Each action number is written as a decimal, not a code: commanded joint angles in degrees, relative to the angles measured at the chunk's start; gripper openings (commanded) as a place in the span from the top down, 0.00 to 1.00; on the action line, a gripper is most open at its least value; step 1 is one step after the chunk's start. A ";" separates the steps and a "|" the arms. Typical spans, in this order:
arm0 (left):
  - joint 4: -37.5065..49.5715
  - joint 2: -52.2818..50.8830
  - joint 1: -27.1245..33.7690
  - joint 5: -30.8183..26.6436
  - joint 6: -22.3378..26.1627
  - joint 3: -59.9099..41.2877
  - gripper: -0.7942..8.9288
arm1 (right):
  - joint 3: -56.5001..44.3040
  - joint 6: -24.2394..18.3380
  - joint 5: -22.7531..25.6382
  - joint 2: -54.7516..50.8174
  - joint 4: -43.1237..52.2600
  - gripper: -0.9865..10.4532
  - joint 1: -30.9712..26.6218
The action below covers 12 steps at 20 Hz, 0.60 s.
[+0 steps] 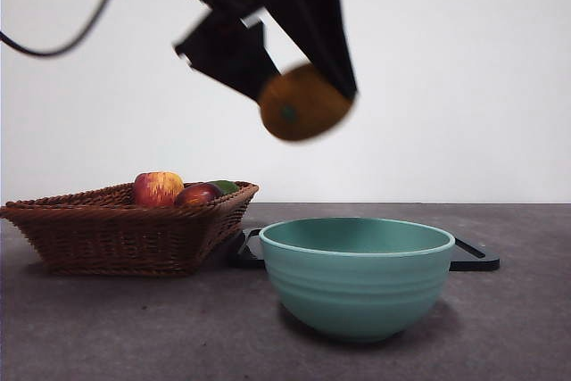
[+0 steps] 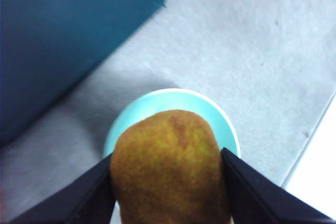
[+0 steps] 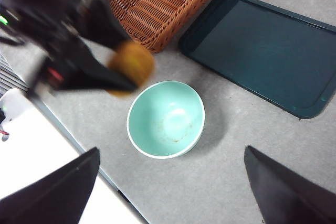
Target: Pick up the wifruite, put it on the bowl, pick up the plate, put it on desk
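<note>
Near centre on the desk (image 1: 107,327): teal bowl (image 1: 357,276), empty. High above its left part: brown fruit (image 1: 302,103), pinched between the two jaws of the left gripper (image 2: 168,174), clear of the bowl. Right gripper (image 3: 168,182) overhead, jaws spread wide, holding nothing. Far left: wicker basket (image 1: 116,234) with apple (image 1: 157,188). Behind the bowl: black tray (image 1: 473,258).

Your left gripper (image 2: 168,182) is clamped on the wifruite (image 2: 169,166), one jaw pressed to each side of it, fruit filling the gap. That arm reaches in from high up, wrist tilted down, gripper held in the air, blurred. Your right gripper (image 3: 170,182) hangs high with jaws spread wide, nothing between them.
</note>
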 commanded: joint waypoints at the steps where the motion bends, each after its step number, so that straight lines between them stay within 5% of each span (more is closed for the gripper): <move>1: 1.62 4.63 -2.27 -1.95 0.07 1.18 0.70 | 1.09 0.72 -0.13 0.24 0.46 0.53 0.31; 12: 6.25 18.10 -5.18 -5.51 0.28 1.18 0.69 | 1.09 0.81 -0.13 0.24 0.46 0.53 0.31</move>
